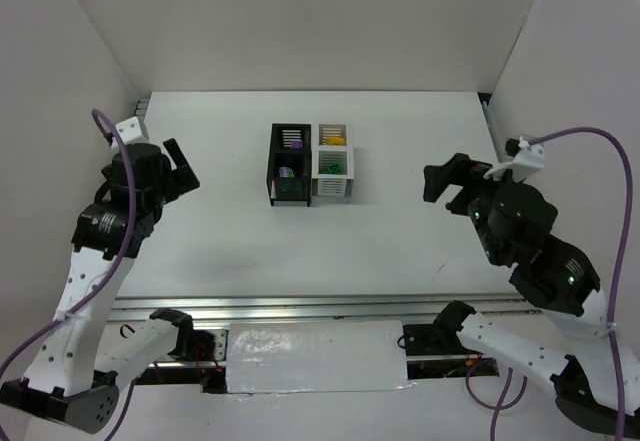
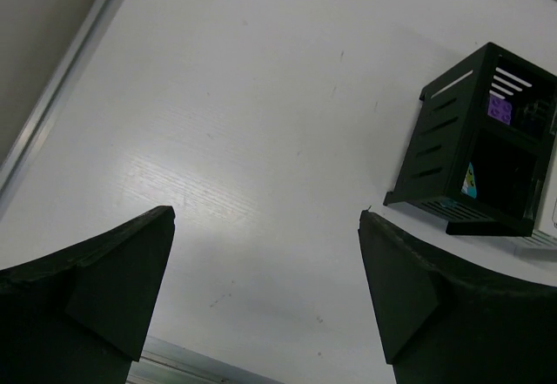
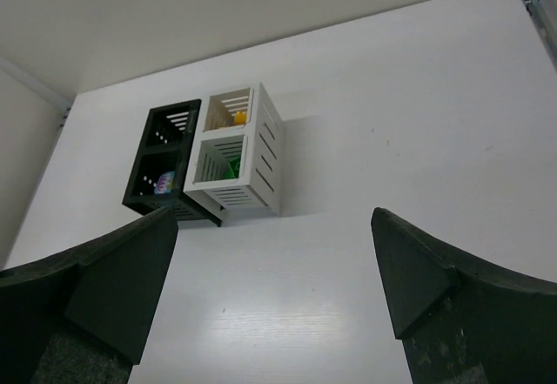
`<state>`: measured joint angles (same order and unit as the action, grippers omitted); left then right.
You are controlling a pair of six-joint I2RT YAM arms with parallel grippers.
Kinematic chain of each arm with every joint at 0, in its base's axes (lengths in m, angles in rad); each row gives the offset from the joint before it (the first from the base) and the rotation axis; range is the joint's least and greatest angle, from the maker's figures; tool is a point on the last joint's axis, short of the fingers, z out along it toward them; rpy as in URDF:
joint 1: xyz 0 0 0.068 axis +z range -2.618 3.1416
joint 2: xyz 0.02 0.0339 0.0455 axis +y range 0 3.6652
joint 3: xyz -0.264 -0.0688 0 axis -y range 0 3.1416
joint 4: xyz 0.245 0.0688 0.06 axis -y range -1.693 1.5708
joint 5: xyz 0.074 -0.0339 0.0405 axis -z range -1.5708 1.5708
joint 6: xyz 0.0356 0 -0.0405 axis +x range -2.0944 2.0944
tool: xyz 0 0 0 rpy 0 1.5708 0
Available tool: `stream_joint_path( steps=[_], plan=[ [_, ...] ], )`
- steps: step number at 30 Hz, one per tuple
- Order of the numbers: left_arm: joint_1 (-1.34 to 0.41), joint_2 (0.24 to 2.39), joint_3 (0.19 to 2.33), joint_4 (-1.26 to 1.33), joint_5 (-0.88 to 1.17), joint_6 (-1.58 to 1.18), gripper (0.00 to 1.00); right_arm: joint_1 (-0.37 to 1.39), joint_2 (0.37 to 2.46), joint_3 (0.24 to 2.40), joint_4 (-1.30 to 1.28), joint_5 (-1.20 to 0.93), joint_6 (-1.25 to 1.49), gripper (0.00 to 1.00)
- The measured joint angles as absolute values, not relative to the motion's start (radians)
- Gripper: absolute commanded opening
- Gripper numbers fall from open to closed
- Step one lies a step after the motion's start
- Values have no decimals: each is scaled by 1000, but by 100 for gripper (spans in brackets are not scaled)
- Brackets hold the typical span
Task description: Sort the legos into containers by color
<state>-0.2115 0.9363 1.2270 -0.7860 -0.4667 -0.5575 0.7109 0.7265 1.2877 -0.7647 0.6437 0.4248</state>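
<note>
The four containers stand together at the table's middle back: two black ones on the left, two white ones on the right. In the top view a yellow lego lies in the back white box, a green one in the front white box, and a purple one in the back black box. The left wrist view shows the black boxes with the purple lego and a teal one. My left gripper and my right gripper are open, empty, and far to either side.
White walls close in the table on the left, back and right. An aluminium rail runs along the near edge and also shows in the left wrist view. A white pad lies in front of the rail between the arm bases.
</note>
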Motion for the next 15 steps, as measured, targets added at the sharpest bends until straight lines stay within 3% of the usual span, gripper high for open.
stream_joint_path(
  steps=[7, 15],
  plan=[
    [-212, 780, 1174, -785, -472, -556, 99, 711, 560, 1268, -846, 670, 450, 100],
    [-212, 737, 1100, -781, -452, -557, 100, 711, 533, 1228, -869, 677, 456, 100]
  ],
)
